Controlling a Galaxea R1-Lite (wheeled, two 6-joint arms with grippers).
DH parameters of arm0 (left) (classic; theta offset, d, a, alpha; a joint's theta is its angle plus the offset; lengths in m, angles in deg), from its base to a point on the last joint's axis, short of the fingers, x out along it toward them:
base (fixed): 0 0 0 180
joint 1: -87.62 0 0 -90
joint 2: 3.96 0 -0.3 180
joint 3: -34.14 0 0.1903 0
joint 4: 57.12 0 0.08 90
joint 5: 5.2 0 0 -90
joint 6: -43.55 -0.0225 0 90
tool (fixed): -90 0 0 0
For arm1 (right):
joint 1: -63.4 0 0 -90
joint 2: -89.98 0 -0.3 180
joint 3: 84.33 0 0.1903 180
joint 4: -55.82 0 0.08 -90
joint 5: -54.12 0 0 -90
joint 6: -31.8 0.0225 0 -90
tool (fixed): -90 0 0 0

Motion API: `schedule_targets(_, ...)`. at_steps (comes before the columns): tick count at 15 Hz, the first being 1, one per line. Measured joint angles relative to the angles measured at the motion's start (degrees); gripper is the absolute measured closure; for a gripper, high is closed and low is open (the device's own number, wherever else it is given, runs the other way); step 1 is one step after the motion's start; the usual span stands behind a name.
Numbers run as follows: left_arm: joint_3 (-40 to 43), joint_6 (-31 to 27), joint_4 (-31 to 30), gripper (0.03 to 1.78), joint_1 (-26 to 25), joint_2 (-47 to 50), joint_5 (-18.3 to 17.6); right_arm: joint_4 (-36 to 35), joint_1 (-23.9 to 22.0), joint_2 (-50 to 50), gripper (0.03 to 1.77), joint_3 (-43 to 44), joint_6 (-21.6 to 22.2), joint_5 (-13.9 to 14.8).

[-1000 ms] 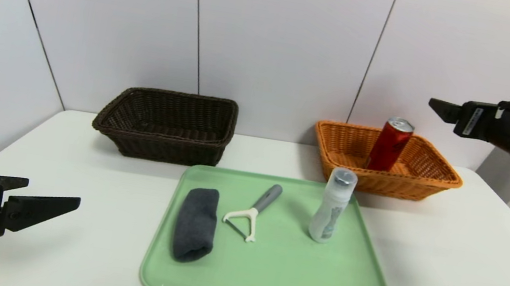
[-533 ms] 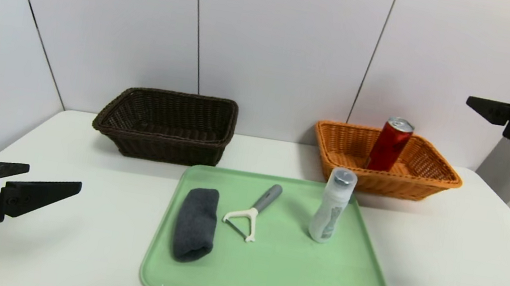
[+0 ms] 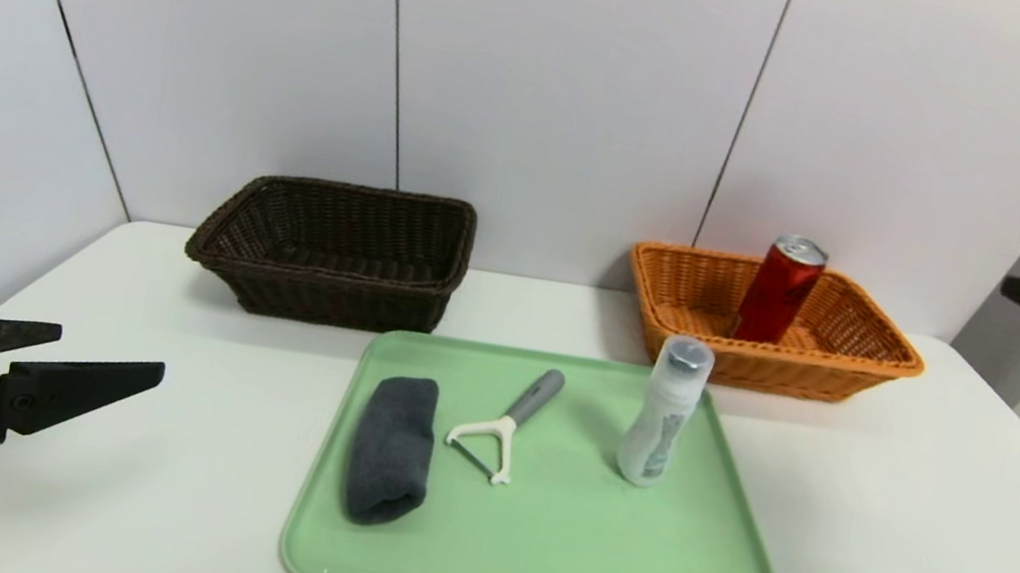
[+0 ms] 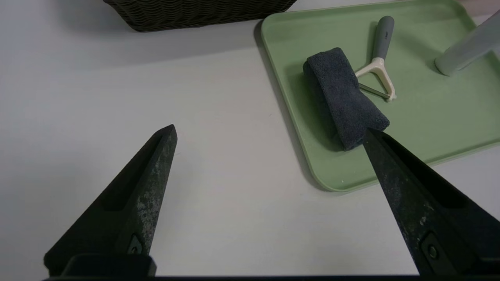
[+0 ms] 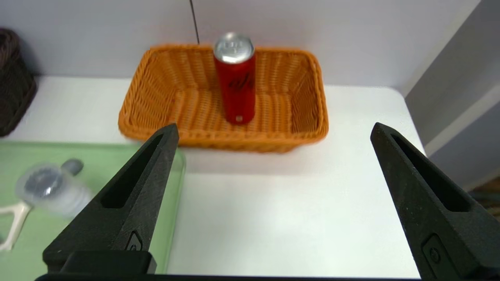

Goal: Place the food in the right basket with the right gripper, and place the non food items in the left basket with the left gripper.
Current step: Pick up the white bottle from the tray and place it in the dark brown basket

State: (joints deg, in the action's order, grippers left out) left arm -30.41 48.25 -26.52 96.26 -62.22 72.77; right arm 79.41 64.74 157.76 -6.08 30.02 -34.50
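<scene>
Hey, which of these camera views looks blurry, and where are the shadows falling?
Right wrist view: white bottle and orange basket rim smeared, red can fairly sharp. Left wrist view: crisp; soft shadow beside the grey cloth. Head view: sharp, faint shadow under the dark basket.

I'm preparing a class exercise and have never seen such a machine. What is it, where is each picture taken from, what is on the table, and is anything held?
It is a two-armed robot. One picture looks down from its head; the others look out from each wrist between black fingers.

On the white table a green plastic tray holds a rolled dark grey cloth, a white peeler and a white plastic bottle. A red drink can stands in the orange wicker basket; the dark brown wicker basket looks empty.

The left gripper and right gripper are open, holding nothing.
</scene>
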Motion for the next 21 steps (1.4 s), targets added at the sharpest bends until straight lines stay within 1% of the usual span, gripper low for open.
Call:
schedule_targets(2, -0.4, -1.0, 0.0, 0.12, 0.1, -0.5, 0.2, 3.8, 0.2, -3.7, 0.11, -2.7, 0.0, 0.0)
schedule_targets(6, -0.7, -7.1, -0.1, 0.12, -0.1, -2.1, 1.0, 4.7, 1.0, -9.4, 0.11, -8.7, -0.1, 0.0)
schedule_targets(7, -0.7, -7.5, -0.2, 0.12, -0.1, -2.4, 1.0, 4.7, 1.3, -10.3, 0.11, -9.9, -0.3, -0.3)
schedule_targets(9, -1.2, -7.2, -1.1, 0.12, 0.0, -3.8, 0.6, 4.6, 1.6, -11.5, 0.11, -11.9, -0.4, -1.5)
schedule_targets(10, -1.4, -6.9, -3.0, 0.12, 0.2, -4.7, -0.1, 4.6, 1.6, -11.8, 0.11, -12.7, -0.5, -2.6)
schedule_targets(11, -1.6, -6.1, -6.4, 0.12, 0.7, -6.0, -1.7, 4.6, 1.7, -12.1, 0.11, -13.4, -0.5, -3.9)
schedule_targets(13, -2.1, -4.7, -13.2, 0.12, 3.3, -8.5, -5.8, 4.6, 1.8, -12.8, 0.11, -14.3, -0.6, -6.2)
schedule_targets(14, -2.6, -4.5, -15.3, 0.12, 5.1, -10.0, -6.8, 4.5, 1.8, -13.0, 0.11, -14.8, -0.8, -6.9)
schedule_targets(16, -3.4, -4.4, -17.1, 0.12, 9.2, -12.8, -7.2, 4.6, 1.8, -13.6, 0.11, -15.9, -1.6, -8.6)
schedule_targets(18, -3.9, -4.3, -20.2, 0.12, 13.7, -15.9, -7.2, 4.6, 1.9, -14.7, 0.11, -17.5, -2.8, -9.4)
schedule_targets(21, -5.2, -4.3, -25.1, 0.12, 20.1, -20.6, -7.2, 5.8, 2.6, -16.9, 0.11, -19.9, -3.3, -10.6)
